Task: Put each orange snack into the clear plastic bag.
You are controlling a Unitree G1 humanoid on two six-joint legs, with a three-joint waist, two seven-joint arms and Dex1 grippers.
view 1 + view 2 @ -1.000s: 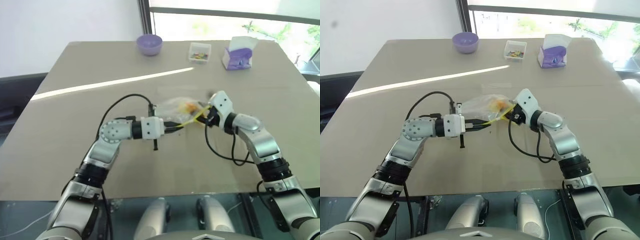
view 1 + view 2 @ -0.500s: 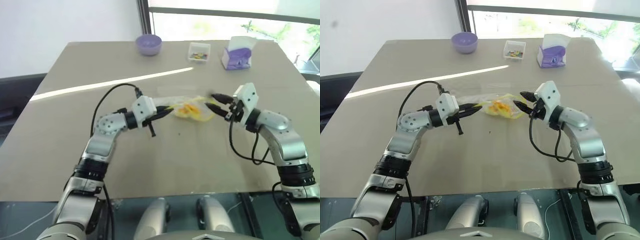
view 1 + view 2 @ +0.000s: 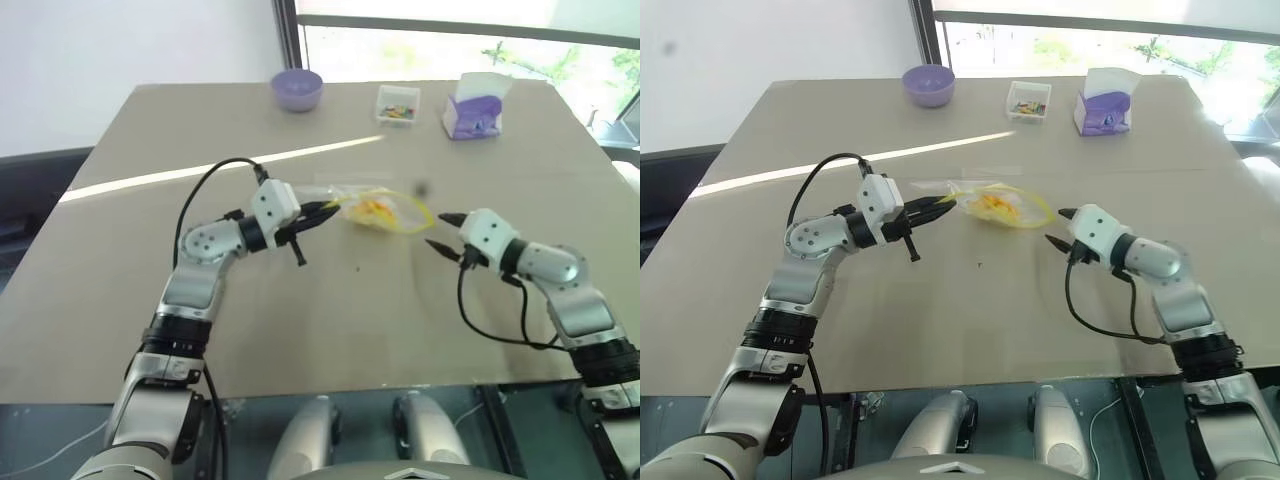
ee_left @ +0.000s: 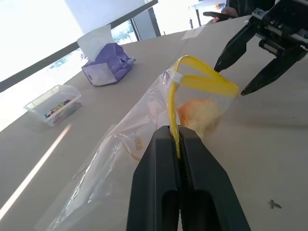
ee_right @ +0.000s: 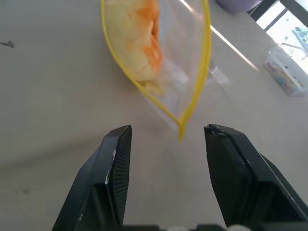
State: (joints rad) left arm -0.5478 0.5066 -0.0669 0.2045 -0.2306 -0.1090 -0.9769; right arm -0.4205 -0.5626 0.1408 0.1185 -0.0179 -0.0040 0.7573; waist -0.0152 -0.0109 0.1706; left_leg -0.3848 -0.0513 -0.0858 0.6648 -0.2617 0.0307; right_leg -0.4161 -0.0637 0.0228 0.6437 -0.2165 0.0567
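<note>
clear plastic bag (image 3: 375, 207) lies on the bench (image 3: 300, 330), its yellow seal strip pinched in the closed left gripper (image 4: 178, 144). one orange snack (image 5: 137, 36) sits inside already. right gripper (image 5: 166, 159) hangs open, empty, just beside the bag mouth.

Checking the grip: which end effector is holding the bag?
The left end effector, shut on the clear plastic bag's yellow strip; the right end effector is open, apart.
</note>
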